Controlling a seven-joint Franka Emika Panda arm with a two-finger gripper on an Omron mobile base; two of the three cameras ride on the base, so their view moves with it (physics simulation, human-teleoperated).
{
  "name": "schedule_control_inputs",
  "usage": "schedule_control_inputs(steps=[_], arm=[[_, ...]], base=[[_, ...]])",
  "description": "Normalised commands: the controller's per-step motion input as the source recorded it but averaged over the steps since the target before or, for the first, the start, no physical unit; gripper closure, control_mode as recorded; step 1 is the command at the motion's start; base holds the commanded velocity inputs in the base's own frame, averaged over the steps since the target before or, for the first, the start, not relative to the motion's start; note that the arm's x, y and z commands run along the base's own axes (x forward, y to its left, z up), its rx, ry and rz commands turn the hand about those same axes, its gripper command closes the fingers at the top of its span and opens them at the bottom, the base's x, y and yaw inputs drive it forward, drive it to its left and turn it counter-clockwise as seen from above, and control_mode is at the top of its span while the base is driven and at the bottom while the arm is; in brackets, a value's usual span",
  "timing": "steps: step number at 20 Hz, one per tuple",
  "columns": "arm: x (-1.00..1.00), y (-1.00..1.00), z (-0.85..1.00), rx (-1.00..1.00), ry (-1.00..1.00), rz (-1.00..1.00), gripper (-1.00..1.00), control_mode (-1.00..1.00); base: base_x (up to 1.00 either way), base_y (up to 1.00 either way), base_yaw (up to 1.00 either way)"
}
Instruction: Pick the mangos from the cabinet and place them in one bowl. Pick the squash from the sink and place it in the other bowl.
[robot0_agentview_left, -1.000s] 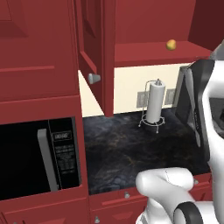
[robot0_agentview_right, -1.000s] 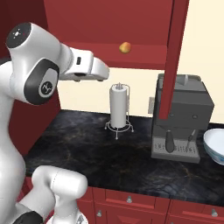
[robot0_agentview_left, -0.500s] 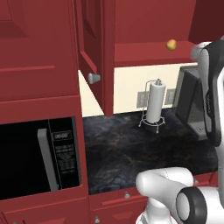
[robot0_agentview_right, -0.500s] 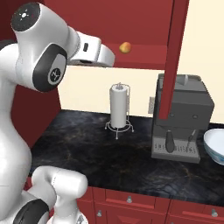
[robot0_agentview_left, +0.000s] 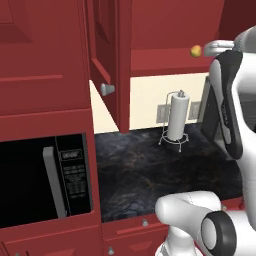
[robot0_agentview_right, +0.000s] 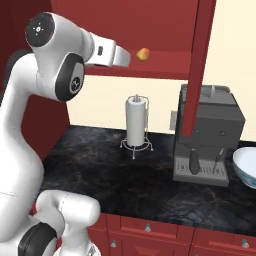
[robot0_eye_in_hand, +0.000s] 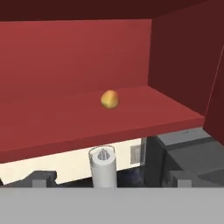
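Mango on the cabinet shelf looks smooth and may roll, so the wide-open, empty gripper should squeeze its middle.

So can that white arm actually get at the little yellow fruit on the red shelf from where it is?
Probably yes. The cabinet door hangs open, the mango sits alone on the shelf, and the arm's hand is already level with it, with open space between them.

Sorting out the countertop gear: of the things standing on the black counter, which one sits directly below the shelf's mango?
The paper towel roll on its wire stand sits almost straight below the mango; the coffee machine and bowl stand further right.
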Motion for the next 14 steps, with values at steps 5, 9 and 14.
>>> schedule_control_inputs(steps=[5, 9, 14], arm=[[0.76, 0.07, 0.00, 0.00, -0.04, 0.00, -1.00, -1.00], [0.19, 0.00, 0.00, -0.01, 0.01, 0.01, -1.00, -1.00], [0.26, -0.02, 0.00, 0.00, 0.02, 0.00, -1.00, -1.00]], base=[[0.00, 0.00, 0.00], [0.00, 0.00, 0.00], [0.00, 0.00, 0.00]])
